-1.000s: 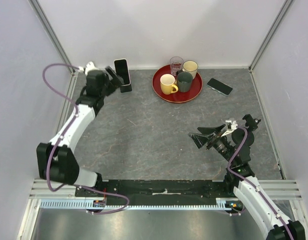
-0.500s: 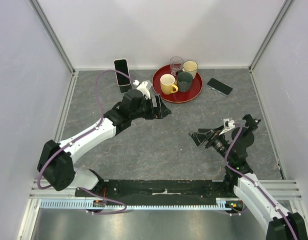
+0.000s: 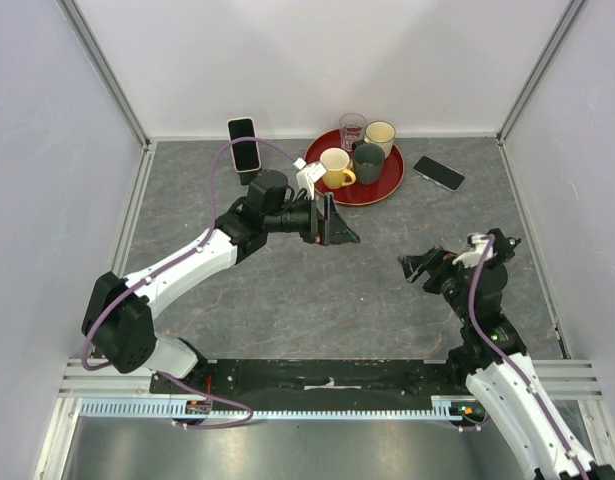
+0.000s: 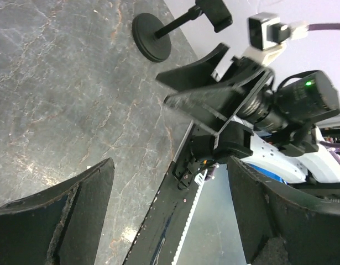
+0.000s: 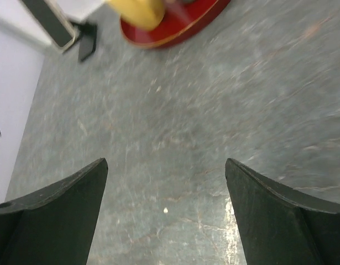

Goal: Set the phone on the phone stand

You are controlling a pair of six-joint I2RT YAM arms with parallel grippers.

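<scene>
At eleven o'clock of the grey stone-patterned table (image 3: 287, 290), the slim phone with a dark face and a pale rim (image 3: 243, 142) is seen upright in the small black phone stand (image 3: 251, 177), leaned back so that it is kept from falling; the task is judged done. The left gripper (image 3: 339, 226) is held wide and empty near the centre. At one o'clock a round red tray (image 3: 382, 188) of cups is placed, and beside it a dark phone (image 3: 439, 173) is laid flat. The right gripper (image 5: 166, 163) is also spread wide, empty. No brand or writing can be read.
</scene>
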